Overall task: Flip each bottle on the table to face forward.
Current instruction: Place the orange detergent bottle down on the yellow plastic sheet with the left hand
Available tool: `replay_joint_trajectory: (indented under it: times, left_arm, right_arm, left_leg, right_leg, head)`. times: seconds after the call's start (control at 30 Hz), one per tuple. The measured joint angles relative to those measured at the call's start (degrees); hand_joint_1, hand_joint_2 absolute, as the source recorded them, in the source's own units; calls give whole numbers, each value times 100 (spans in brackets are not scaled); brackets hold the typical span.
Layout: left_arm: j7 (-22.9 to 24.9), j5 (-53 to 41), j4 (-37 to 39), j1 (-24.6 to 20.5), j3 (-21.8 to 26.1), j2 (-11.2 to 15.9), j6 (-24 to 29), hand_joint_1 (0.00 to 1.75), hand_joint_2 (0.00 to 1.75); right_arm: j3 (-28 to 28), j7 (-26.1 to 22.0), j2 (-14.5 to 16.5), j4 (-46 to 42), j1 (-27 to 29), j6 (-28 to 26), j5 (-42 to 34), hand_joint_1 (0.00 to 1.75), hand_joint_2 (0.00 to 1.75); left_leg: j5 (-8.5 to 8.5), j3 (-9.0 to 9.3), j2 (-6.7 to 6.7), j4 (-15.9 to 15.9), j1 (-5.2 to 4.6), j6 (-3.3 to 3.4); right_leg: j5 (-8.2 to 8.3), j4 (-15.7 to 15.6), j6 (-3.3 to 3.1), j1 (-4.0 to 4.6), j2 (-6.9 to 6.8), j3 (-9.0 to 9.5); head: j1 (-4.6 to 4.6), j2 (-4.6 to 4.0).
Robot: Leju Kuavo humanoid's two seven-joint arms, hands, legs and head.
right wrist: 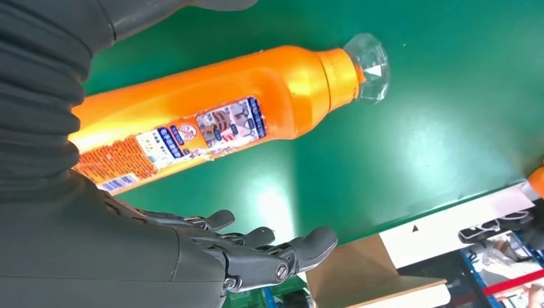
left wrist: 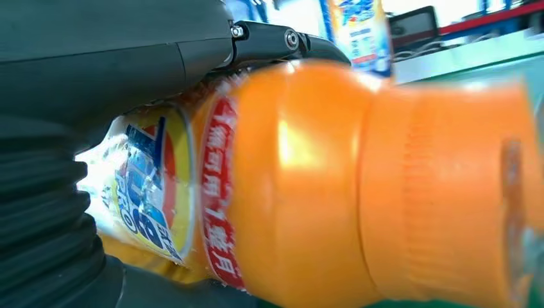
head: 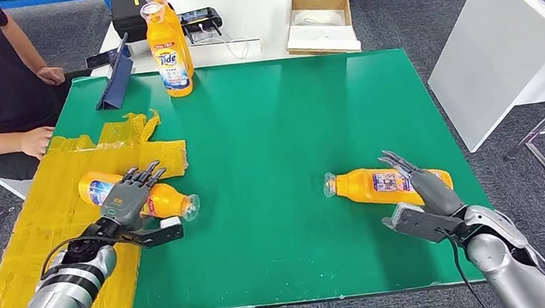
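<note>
Two orange bottles lie on their sides on the green table (head: 274, 123). The left bottle (head: 168, 202) rests on a yellow sheet (head: 42, 221), cap pointing right. My left hand (head: 132, 196) lies over its middle, fingers stretched across the top and thumb out on the near side; up close the bottle (left wrist: 301, 179) sits against that hand (left wrist: 115, 58). The right bottle (head: 370, 184) shows its small-print label, cap pointing left. My right hand (head: 428, 192) is at its base end with fingers spread. In the right wrist view the bottle (right wrist: 212, 122) lies apart from the fingers (right wrist: 256, 256).
Two orange Tide bottles (head: 169, 51) stand upright at the table's far left edge, beside a blue stand (head: 115, 78). A person sits at the left, one hand (head: 36, 140) near the yellow sheet. A cardboard box (head: 321, 25) and white tables lie beyond.
</note>
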Motion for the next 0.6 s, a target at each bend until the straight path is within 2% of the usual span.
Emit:
replay_joint_trajectory:
  times: [0.2, 0.37, 0.6]
  left_arm:
    - [-574, 728, -390, 285, 48, 29, -159, 0, 175]
    - [-1154, 1685, -854, 549, 213, -7, -463, 0, 175]
    - [-1288, 3661, -1902, 938, 319, -84, -1238, 0, 175]
  right_arm:
    - [20, 38, -1, 158, -233, -1, 39, 0, 175]
    - [111, 117, 36, 453, -575, -3, 110, 0, 175]
    - [333, 298, 114, 834, -1038, 21, 162, 0, 175]
  left_leg:
    - [3, -2, -2, 1, -1, 3]
    - [6, -6, -1, 1, -1, 4]
    - [7, -21, -2, 3, -1, 3]
  right_leg:
    - [0, 0, 0, 0, -6, -1]
    - [0, 0, 0, 0, -7, -7]
    - [1, 1, 0, 0, -7, -21]
  head:
    - [0, 0]
    - [2, 0]
    - [1, 0]
